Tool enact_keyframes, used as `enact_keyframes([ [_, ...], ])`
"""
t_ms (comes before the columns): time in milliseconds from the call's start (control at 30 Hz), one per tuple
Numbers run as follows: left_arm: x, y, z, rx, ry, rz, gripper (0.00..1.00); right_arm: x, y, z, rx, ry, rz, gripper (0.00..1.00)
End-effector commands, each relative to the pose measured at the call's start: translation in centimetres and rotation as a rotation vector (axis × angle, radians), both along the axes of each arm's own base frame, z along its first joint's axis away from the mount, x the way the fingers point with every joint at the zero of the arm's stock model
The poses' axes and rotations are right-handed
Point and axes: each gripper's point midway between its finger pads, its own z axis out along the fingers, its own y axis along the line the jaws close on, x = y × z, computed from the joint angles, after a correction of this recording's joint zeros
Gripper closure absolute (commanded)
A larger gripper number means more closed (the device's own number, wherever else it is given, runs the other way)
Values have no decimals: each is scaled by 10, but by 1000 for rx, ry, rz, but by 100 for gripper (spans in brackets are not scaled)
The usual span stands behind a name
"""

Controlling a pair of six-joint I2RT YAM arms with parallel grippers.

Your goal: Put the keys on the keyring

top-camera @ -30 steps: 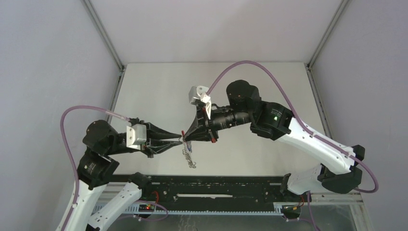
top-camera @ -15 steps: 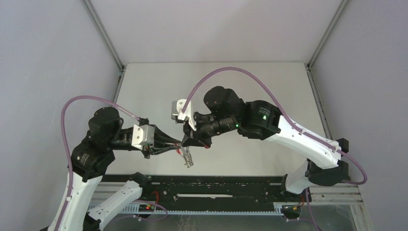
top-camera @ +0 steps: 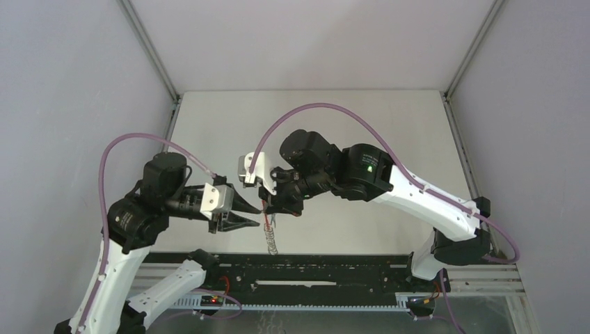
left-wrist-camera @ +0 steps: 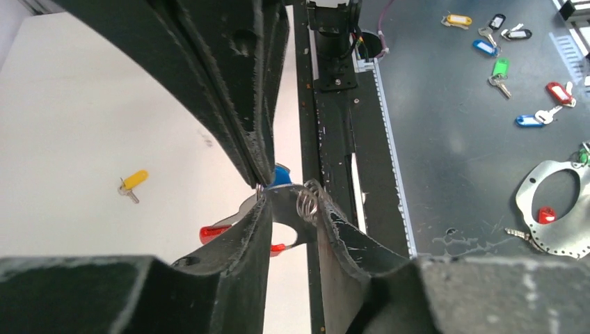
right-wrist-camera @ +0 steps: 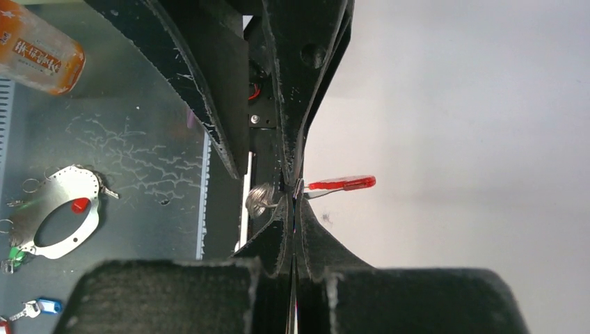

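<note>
- Above the table's [top-camera: 376, 118] near edge, your left gripper [left-wrist-camera: 289, 209] is opening around the keyring [right-wrist-camera: 344, 183].
- Your right gripper [right-wrist-camera: 293, 202], clenched, holds the keyring.
- The yellow key [left-wrist-camera: 132, 182] lies on the table, untouched.

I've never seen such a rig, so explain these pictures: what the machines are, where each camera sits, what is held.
Two robot arms are bolted at the near edge of a white table. One camera looks down from above; one sits on each wrist, showing that arm's own dark fingers. The left gripper is opening around the keyring, whose chain hangs down and whose red tag sticks out sideways. The right gripper is pinched shut on it, the blue key at its tips. The yellow key lies on the table.
</note>
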Motion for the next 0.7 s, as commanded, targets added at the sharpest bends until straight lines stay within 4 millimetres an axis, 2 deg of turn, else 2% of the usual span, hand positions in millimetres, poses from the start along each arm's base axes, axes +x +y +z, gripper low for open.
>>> enact_keyframes([
  [0, 5, 1, 3, 10, -59, 11, 62, -6, 4, 22, 58, -34, 36, 100],
  [133, 14, -1, 8, -24, -82, 62, 60, -7, 7, 21, 57, -32, 44, 100],
  [300, 20, -1, 15, -60, -140, 96, 62, -8, 9, 18, 50, -26, 54, 100],
  [667, 16, 0, 0, -21, -146, 60, 64, -11, 11, 21, 53, -28, 67, 100],
])
